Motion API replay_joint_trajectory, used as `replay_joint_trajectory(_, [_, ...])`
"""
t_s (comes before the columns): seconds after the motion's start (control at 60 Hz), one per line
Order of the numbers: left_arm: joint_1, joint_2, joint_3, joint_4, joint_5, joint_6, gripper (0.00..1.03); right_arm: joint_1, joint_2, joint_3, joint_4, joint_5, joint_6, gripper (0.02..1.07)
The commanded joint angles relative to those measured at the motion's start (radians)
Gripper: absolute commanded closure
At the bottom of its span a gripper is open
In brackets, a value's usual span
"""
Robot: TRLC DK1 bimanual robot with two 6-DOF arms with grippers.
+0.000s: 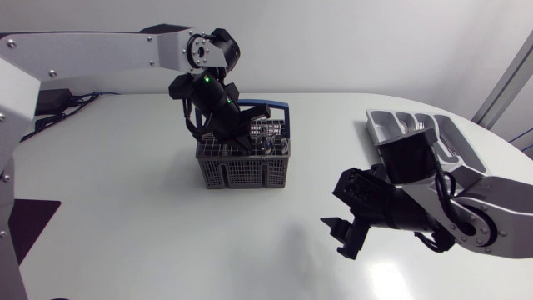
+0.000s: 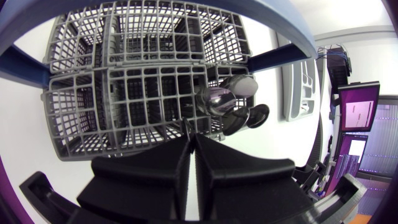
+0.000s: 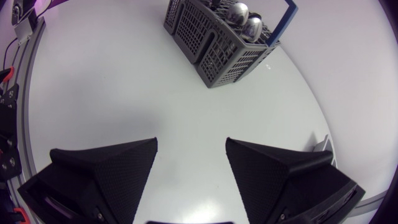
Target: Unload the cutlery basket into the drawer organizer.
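Note:
The grey cutlery basket (image 1: 243, 165) with a blue handle (image 1: 271, 106) stands mid-table. My left gripper (image 1: 240, 133) reaches down into it from above. In the left wrist view that gripper (image 2: 191, 138) is shut on a thin cutlery piece (image 2: 186, 126), of which only a dark sliver pokes out past the fingertips. Beside it, shiny spoons (image 2: 217, 99) stand in a basket compartment. The grey drawer organizer (image 1: 398, 123) lies at the right, partly under my right arm. My right gripper (image 1: 346, 237) hovers open over bare table, well short of the basket (image 3: 217, 43) and its spoons (image 3: 238, 11).
The basket's other compartments (image 2: 93, 81) look bare. White tabletop (image 1: 125, 208) stretches wide in front of and to the left of the basket. The table's rounded edge (image 1: 500, 142) runs just behind the organizer.

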Motion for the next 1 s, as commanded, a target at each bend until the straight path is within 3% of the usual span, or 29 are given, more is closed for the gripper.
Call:
replay_joint_trajectory(0.0, [-0.001, -0.025, 0.009, 0.005, 0.002, -0.004, 1.0, 0.021, 0.023, 0.027, 0.019, 0.017, 0.034, 0.27])
replay_joint_trajectory(0.983, [-0.013, -0.159, -0.05, 0.057, 0.064, -0.01, 1.0, 0.061, 0.023, 0.035, 0.022, 0.037, 0.052, 0.27])
